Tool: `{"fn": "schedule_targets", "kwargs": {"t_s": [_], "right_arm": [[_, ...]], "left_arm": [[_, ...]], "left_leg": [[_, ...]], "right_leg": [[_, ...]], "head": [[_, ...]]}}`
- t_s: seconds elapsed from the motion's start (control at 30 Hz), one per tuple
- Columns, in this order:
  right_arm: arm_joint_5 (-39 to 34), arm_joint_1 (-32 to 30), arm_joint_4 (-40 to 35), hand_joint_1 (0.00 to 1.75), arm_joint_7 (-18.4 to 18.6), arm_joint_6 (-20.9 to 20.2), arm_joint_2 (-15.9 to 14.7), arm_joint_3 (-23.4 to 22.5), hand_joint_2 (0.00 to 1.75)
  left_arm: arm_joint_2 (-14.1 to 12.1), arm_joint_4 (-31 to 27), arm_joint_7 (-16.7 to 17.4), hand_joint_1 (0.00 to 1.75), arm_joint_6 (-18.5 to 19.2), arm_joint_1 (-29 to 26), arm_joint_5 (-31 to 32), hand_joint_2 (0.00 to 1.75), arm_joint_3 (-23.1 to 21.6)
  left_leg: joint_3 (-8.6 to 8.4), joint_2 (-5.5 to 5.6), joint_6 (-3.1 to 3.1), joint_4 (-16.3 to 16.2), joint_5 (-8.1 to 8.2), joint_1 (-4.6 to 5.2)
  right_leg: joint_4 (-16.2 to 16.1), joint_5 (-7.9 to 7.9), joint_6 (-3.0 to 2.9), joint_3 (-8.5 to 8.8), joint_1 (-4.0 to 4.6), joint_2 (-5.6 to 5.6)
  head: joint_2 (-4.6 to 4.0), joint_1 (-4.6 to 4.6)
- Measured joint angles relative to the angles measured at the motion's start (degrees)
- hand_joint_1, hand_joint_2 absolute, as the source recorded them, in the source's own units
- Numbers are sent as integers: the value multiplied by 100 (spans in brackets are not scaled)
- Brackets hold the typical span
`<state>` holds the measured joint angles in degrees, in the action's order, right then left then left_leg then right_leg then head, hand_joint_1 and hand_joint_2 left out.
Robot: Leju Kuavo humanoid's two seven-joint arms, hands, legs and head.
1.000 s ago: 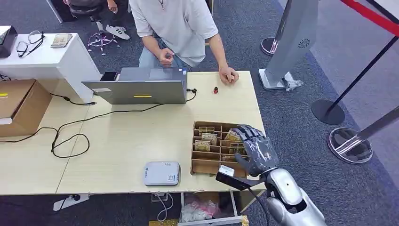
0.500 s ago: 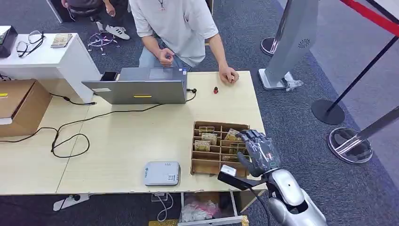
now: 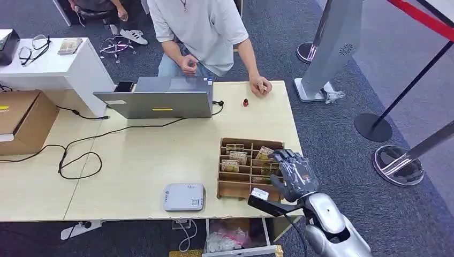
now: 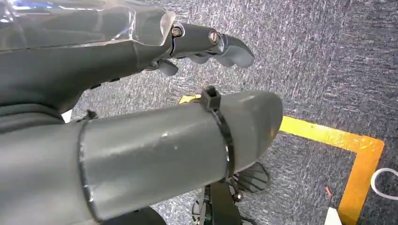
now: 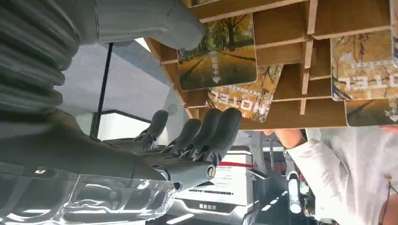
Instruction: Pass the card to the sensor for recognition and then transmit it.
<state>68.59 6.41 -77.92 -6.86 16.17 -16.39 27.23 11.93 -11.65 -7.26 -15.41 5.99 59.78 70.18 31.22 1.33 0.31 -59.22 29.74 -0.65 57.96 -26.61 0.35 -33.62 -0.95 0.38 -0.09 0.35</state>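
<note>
A wooden card holder (image 3: 251, 142) stands near the table's right front corner, with several picture cards (image 3: 238, 158) in its slots. My right hand (image 3: 293, 174) hovers over the holder's right side, fingers (image 5: 206, 129) spread and holding nothing. The right wrist view has my right hand (image 5: 141, 161) close to a tree-lined road card (image 5: 217, 54) and a card marked HOTEL (image 5: 246, 96), without touching them. The grey card sensor (image 3: 183, 197) lies flat on the table, left of the holder. My left hand (image 4: 141, 51) hangs over the carpet with nothing in it.
A person sits at the table's far side, one hand (image 3: 260, 85) resting on it beside a small red object (image 3: 246, 102). An open laptop (image 3: 160, 97) and black cables (image 3: 80, 158) lie left of centre. A cardboard box (image 3: 21, 120) sits far left. Stanchion bases (image 3: 399, 165) stand on the right.
My right hand has sunk slightly over the holder and is still moving slowly. The cards and sensor have not moved.
</note>
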Motion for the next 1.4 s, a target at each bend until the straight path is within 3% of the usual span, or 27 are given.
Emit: {"fn": "schedule_targets", "kwargs": {"t_s": [0.63,0.67,0.7,0.83,1.4], "right_arm": [[0,105,162,87,0,-59,0,63,175],[0,112,171,96,0,-59,0,68,175],[0,118,186,133,0,-59,0,74,175],[-4,125,203,161,0,-61,0,90,175],[-26,169,241,175,-37,-24,0,103,175]], "left_arm": [[2,0,2,0,-2,-2,2,0,0],[2,0,0,0,-2,-2,2,0,0],[2,0,0,0,-2,-2,2,0,0],[2,0,0,0,-2,-3,4,0,0],[2,0,11,0,-2,-4,33,0,0]], "left_leg": [[0,1,0,0,0,0],[0,1,0,0,0,0],[0,1,0,0,0,0],[0,1,0,0,0,0],[-1,0,0,0,0,0]], "right_leg": [[0,0,0,0,0,0],[0,0,0,0,0,0],[0,0,0,0,0,0],[0,0,0,0,0,0],[0,0,0,1,0,0]], "head": [[0,0],[0,0],[0,0],[0,0],[0,0]]}}
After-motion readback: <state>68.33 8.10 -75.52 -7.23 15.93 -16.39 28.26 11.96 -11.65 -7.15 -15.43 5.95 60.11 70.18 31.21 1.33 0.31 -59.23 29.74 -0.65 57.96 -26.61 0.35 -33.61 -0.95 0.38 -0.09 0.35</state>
